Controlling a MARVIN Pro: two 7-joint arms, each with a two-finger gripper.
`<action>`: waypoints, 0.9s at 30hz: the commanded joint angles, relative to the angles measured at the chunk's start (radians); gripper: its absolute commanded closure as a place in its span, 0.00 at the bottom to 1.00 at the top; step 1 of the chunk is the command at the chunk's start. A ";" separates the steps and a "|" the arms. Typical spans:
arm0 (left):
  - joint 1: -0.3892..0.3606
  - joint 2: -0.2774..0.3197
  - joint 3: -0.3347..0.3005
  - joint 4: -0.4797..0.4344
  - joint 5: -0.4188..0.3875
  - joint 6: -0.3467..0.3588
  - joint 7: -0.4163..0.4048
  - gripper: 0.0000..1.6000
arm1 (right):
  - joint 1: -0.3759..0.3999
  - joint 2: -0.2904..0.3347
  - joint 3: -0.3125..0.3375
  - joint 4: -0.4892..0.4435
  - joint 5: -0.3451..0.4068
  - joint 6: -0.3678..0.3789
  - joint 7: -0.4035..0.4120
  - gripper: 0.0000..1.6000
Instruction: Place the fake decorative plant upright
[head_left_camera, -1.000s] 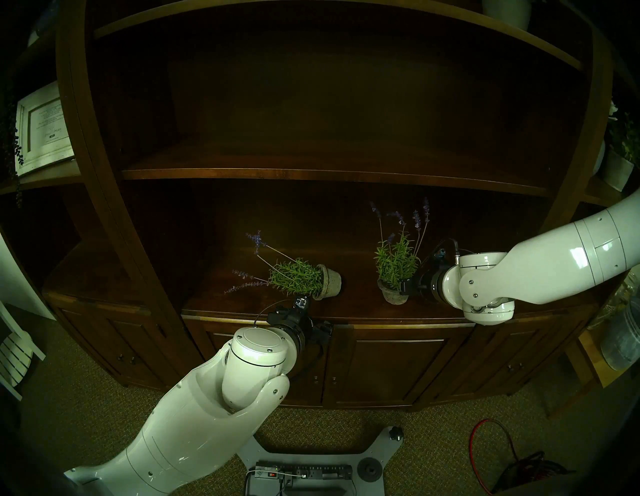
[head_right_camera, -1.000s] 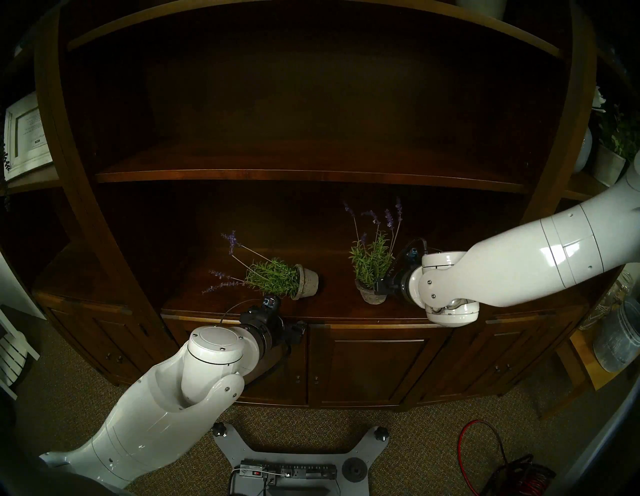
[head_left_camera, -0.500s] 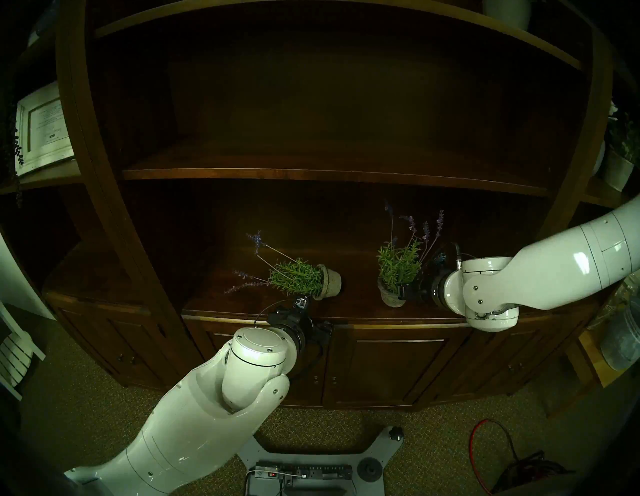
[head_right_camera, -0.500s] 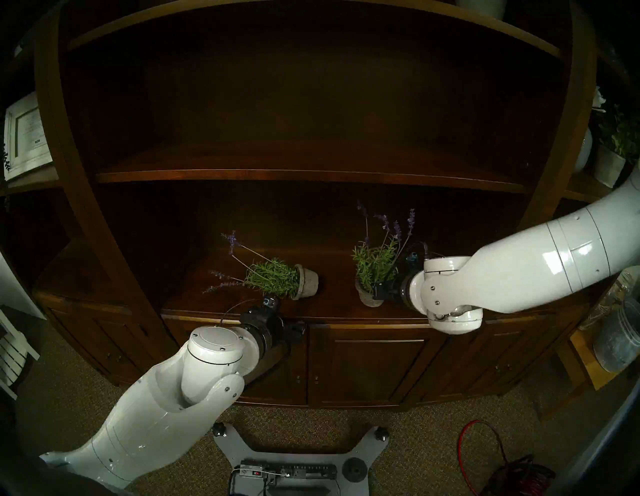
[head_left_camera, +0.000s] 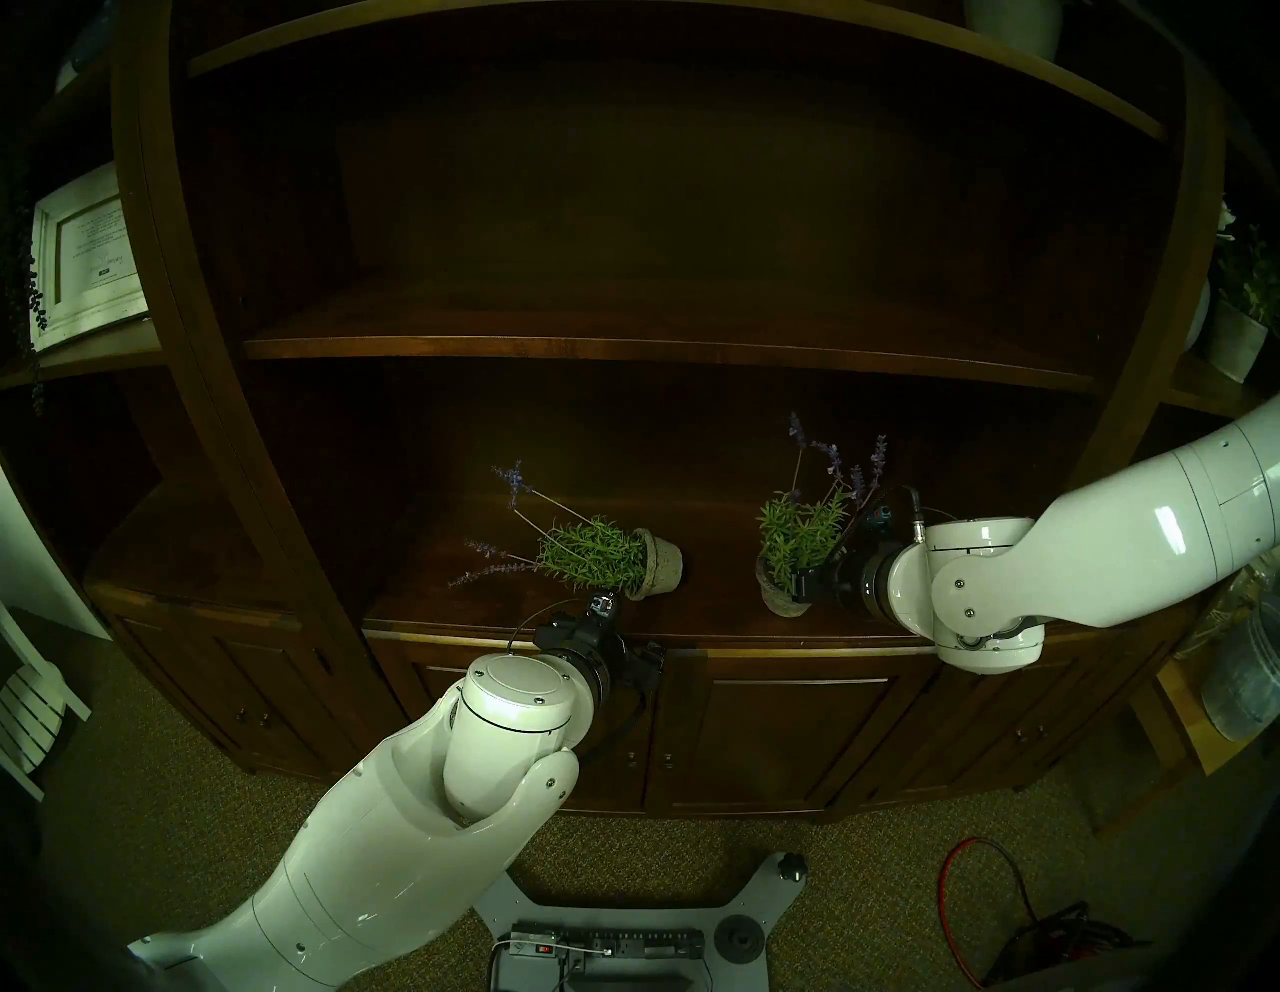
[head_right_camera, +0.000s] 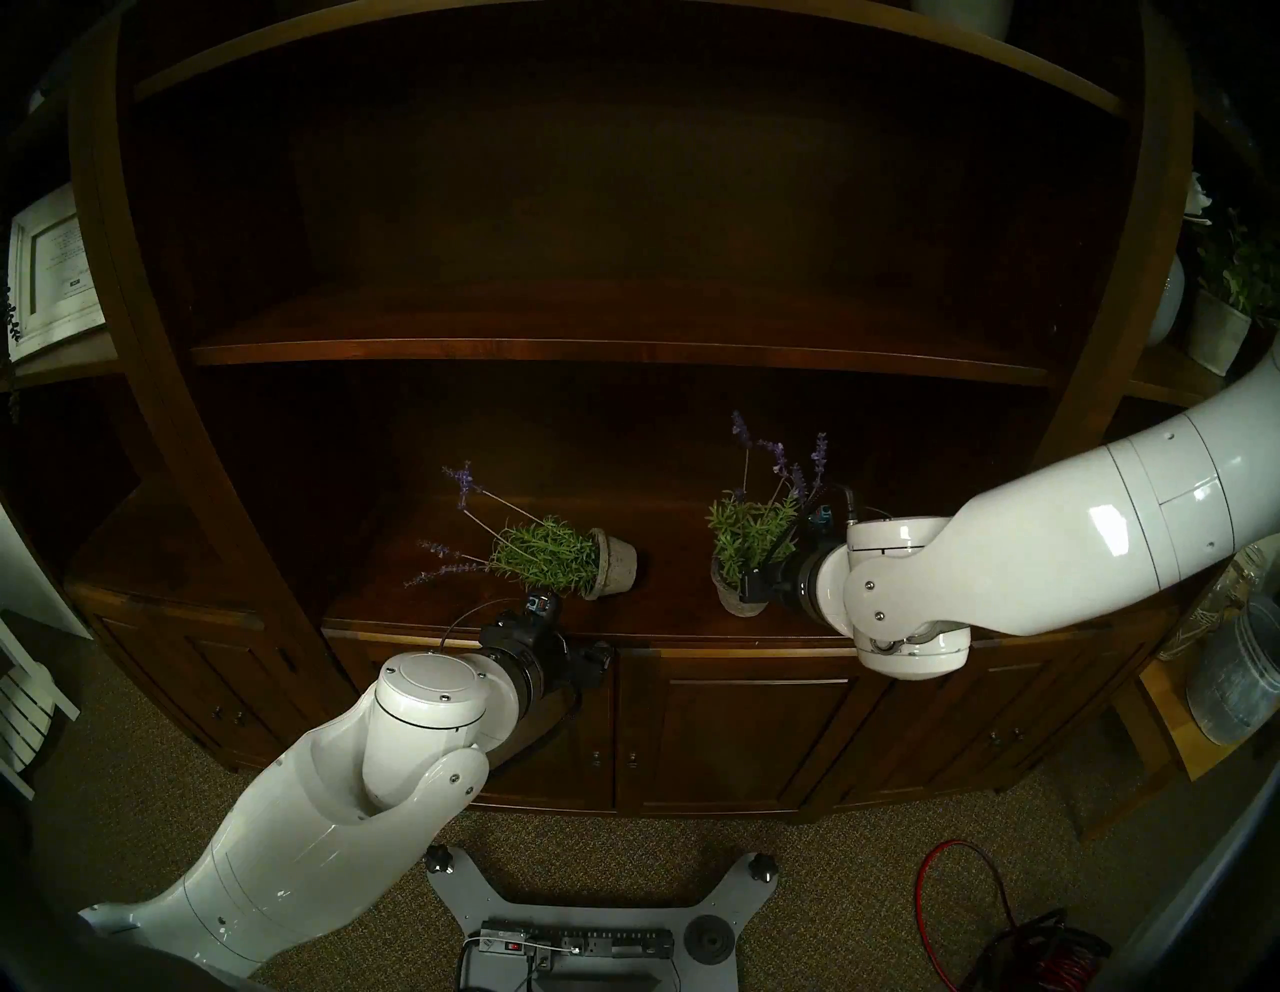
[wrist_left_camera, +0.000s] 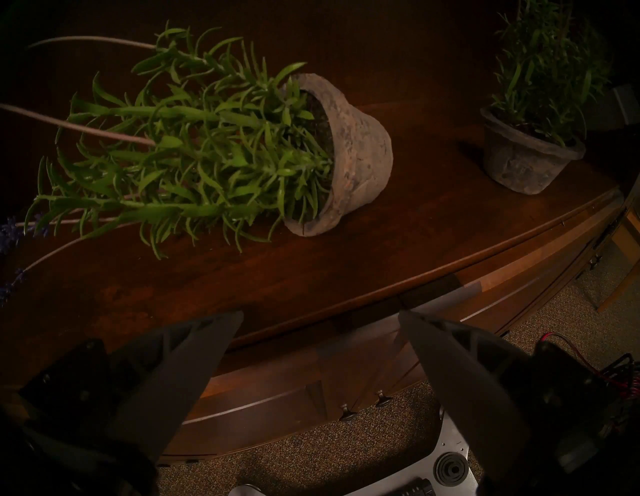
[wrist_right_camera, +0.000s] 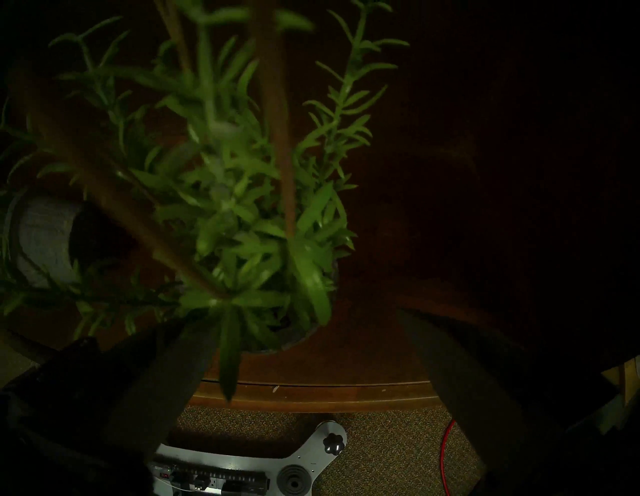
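**Two potted lavender plants on a dark wooden cabinet, one lying on its side**

A fake lavender plant in a weathered grey clay pot (head_left_camera: 656, 572) lies tipped over on the dark brown wooden cabinet top (head_left_camera: 706, 609), left of centre, its pot mouth facing left and its green leaves and purple flower stalks stretching left. The left gripper (wrist_left_camera: 320, 320) hangs at the near edge of the cabinet, just short of this pot, its two dark fingers spread apart and empty.

To the right, a second fake lavender plant in a similar grey pot (head_left_camera: 781, 597) stands with its stalks leaning right. The right gripper (wrist_right_camera: 304, 320) sits close against its near right side, fingers spread wide, with leaves brushing the left finger (wrist_right_camera: 166, 377); the pot is not clamped.
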 joint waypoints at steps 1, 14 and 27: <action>-0.018 -0.006 -0.006 -0.031 0.003 -0.006 -0.001 0.00 | 0.039 0.006 0.005 -0.009 -0.022 -0.017 -0.009 0.00; -0.018 -0.007 -0.006 -0.031 0.003 -0.006 -0.001 0.00 | 0.064 0.029 -0.033 -0.075 -0.057 -0.040 -0.030 0.00; -0.018 -0.007 -0.006 -0.030 0.003 -0.006 -0.001 0.00 | 0.162 0.058 -0.100 -0.241 -0.117 -0.081 -0.073 0.00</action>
